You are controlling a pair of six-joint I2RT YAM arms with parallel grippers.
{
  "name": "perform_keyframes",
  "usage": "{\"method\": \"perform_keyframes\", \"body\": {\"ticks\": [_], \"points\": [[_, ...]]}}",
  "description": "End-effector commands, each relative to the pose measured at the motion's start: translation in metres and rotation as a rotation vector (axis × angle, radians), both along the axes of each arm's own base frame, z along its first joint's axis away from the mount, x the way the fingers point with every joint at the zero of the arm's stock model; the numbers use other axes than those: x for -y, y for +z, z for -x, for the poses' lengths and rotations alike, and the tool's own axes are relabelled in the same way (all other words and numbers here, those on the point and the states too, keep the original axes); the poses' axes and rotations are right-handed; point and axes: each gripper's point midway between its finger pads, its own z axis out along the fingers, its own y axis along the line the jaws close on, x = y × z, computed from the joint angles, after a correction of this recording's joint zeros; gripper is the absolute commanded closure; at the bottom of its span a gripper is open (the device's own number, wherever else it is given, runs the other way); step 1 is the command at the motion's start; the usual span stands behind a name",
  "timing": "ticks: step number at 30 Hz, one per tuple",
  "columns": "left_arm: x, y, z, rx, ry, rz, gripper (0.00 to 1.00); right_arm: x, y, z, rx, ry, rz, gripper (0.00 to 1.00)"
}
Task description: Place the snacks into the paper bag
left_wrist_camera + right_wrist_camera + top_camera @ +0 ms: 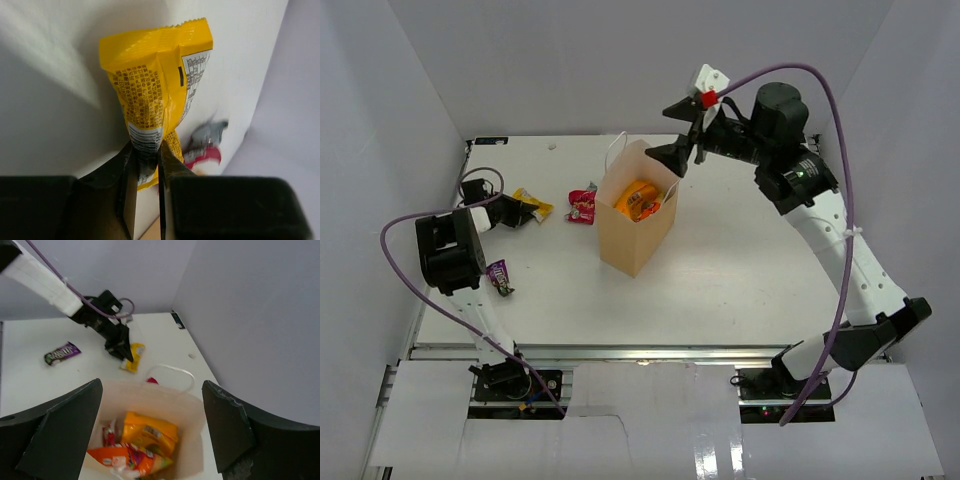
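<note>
**Paper bag partly filled, three snacks waiting outside it**

The paper bag (632,225) is standing upright in the middle of the surface (740,270), already holding several snacks: a large orange packet (150,432) with smaller red and orange ones beside it. The right claw (676,133) is hanging released and empty just above the bag's mouth. The left claw (146,150) is clenching on one end of the yellow packet (155,85) near the far-left corner, so this pick looks to be the step in hand. A red packet (583,205) is lying just left of the bag, and a dark purple packet (500,276) is lying near the left edge; both are waiting to go in. The bag's walls are hiding how many packets are sitting deep inside, and whether the yellow packet is clear of the surface is hard to tell.
</note>
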Motion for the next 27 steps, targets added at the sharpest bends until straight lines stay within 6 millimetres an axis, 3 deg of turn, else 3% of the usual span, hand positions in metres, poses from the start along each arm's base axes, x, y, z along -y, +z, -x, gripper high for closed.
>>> {"method": "perform_keyframes", "body": {"ticks": [1, 2, 4, 6, 7, 8, 11, 12, 14, 15, 17, 20, 22, 27], "points": [[0.035, 0.072, 0.015, 0.324, -0.257, -0.009, 0.94, -0.043, 0.026, 0.016, 0.0, 0.06, -0.08, 0.14], [0.038, 0.091, 0.021, 0.38, -0.287, -0.036, 0.94, -0.05, 0.026, 0.016, -0.027, 0.061, -0.088, 0.14], [0.046, 0.093, 0.041, 0.419, -0.353, -0.075, 0.95, -0.072, 0.02, 0.023, -0.148, 0.087, -0.108, 0.14], [0.055, 0.125, 0.059, 0.525, -0.422, -0.118, 0.95, -0.094, 0.018, 0.025, -0.229, 0.118, -0.124, 0.14], [0.059, 0.124, 0.071, 0.543, -0.454, -0.139, 0.95, -0.104, 0.01, 0.026, -0.314, 0.128, -0.139, 0.13], [0.066, 0.149, 0.082, 0.616, -0.492, -0.162, 0.95, -0.116, 0.008, 0.035, -0.339, 0.144, -0.145, 0.11], [0.077, 0.165, 0.111, 0.698, -0.562, -0.201, 0.96, -0.141, -0.008, 0.056, -0.443, 0.203, -0.139, 0.11], [0.082, 0.187, 0.124, 0.763, -0.583, -0.233, 0.96, -0.147, -0.011, 0.061, -0.472, 0.214, -0.14, 0.11], [0.09, 0.188, 0.143, 0.776, -0.603, -0.214, 0.96, -0.162, -0.019, 0.073, -0.537, 0.235, -0.138, 0.11], [0.1, 0.201, 0.156, 0.819, -0.634, -0.213, 0.96, -0.167, -0.027, 0.074, -0.56, 0.23, -0.132, 0.12], [0.119, 0.2, 0.173, 0.835, -0.67, -0.199, 0.96, -0.177, -0.038, 0.077, -0.592, 0.223, -0.127, 0.13], [0.134, 0.223, 0.196, 0.923, -0.696, -0.235, 0.96, -0.187, -0.055, 0.071, -0.635, 0.197, -0.117, 0.13], [0.137, 0.242, 0.208, 0.981, -0.688, -0.258, 0.95, -0.192, -0.062, 0.068, -0.645, 0.189, -0.111, 0.14], [0.147, 0.265, 0.231, 1.035, -0.69, -0.232, 0.95, -0.197, -0.085, 0.07, -0.674, 0.188, -0.069, 0.16]]}}
